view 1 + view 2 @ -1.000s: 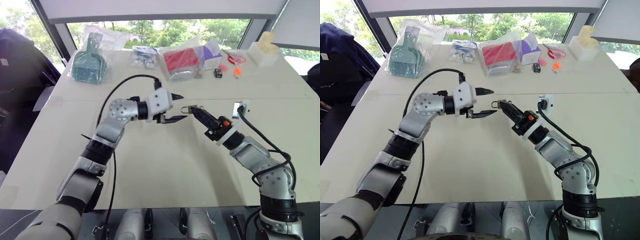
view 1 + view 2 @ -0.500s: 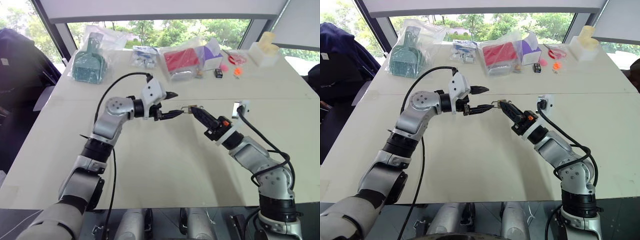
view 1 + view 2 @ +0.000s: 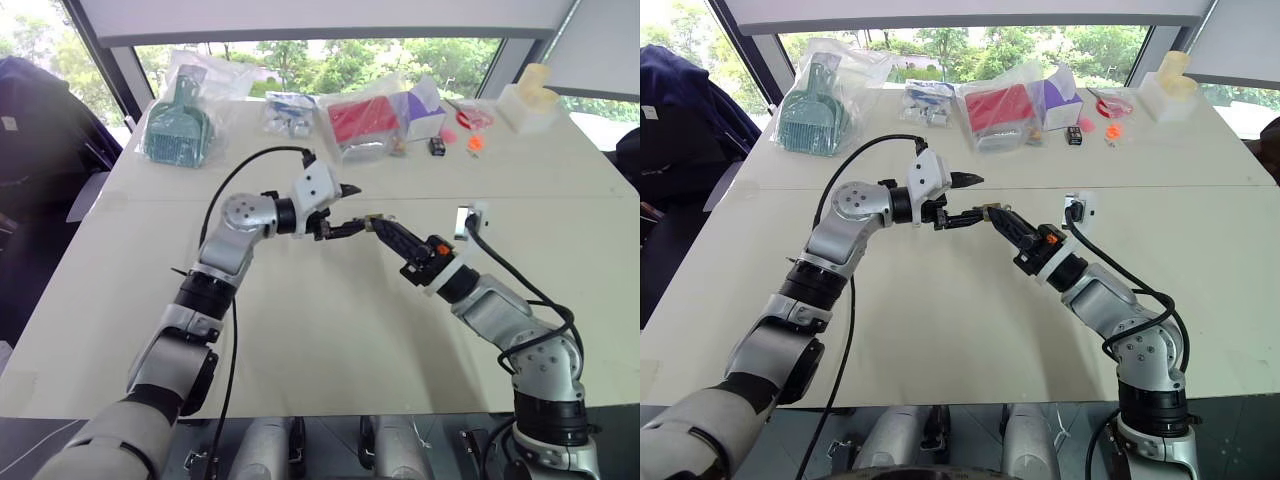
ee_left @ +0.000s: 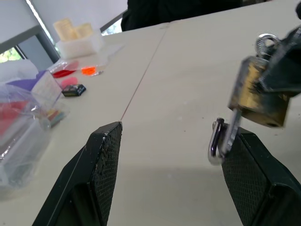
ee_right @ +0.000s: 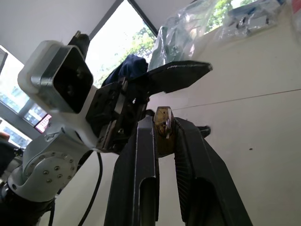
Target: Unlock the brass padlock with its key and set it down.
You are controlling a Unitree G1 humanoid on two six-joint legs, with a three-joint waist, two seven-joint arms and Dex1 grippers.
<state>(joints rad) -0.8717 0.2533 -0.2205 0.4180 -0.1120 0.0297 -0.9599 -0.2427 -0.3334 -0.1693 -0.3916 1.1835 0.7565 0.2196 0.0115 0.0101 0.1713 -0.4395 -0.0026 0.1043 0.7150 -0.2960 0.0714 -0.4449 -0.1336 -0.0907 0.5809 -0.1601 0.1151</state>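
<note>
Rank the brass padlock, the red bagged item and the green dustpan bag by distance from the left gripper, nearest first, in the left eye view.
1. brass padlock, just beside the left gripper.
2. red bagged item, farther back on the table.
3. green dustpan bag, far back left.

Setting: a robotics lab or test room. A wide pale bench (image 3: 330, 330) stands against a window wall, trees outside at 12 o'clock. Bagged sample items line its far edge: a teal dustpan (image 3: 178, 125) at 11 o'clock, a red pack (image 3: 362, 122) at 12, a white printed block (image 3: 528, 100) at 1 o'clock.
</note>
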